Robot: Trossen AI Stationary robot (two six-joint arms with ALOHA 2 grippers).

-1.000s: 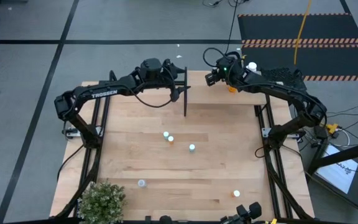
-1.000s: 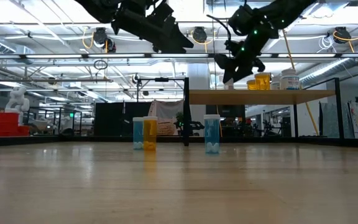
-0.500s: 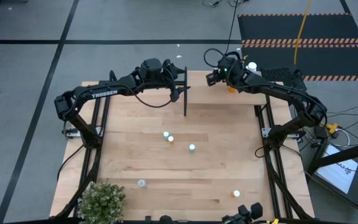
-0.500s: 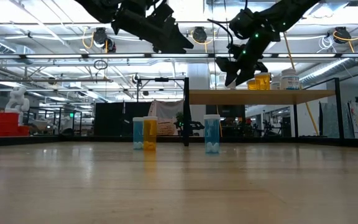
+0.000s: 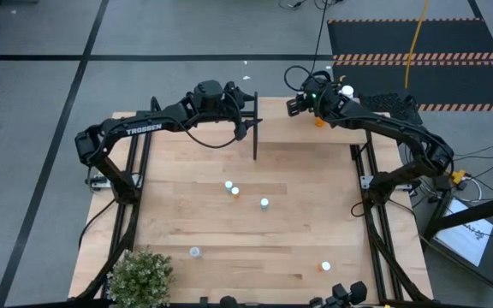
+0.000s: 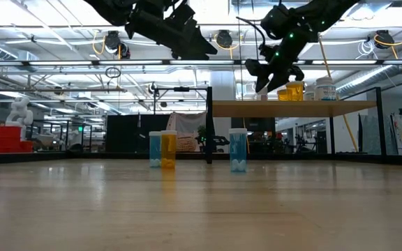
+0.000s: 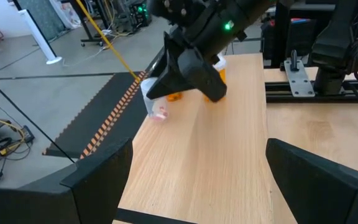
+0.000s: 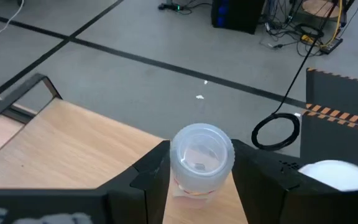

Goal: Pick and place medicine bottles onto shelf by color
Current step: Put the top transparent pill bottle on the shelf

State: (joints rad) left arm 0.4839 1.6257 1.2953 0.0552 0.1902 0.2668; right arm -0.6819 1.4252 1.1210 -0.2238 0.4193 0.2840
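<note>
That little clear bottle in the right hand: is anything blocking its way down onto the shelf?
Nothing visible does. The right hand holds the clear bottle over a bare patch of shelf; the orange bottles stand off to the side.

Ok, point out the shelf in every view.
High: shelf at the table's rear right, under the right gripper.
Low: raised board, right of centre.
Left wrist: wood filling the middle.
Right wrist: wood beneath the held bottle.
Shared landmark: the right gripper above it.

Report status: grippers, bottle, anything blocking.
Right gripper shut on clear white-capped bottle over raised light-wood shelf. Left gripper open, idle above shelf. Nothing blocking.
</note>
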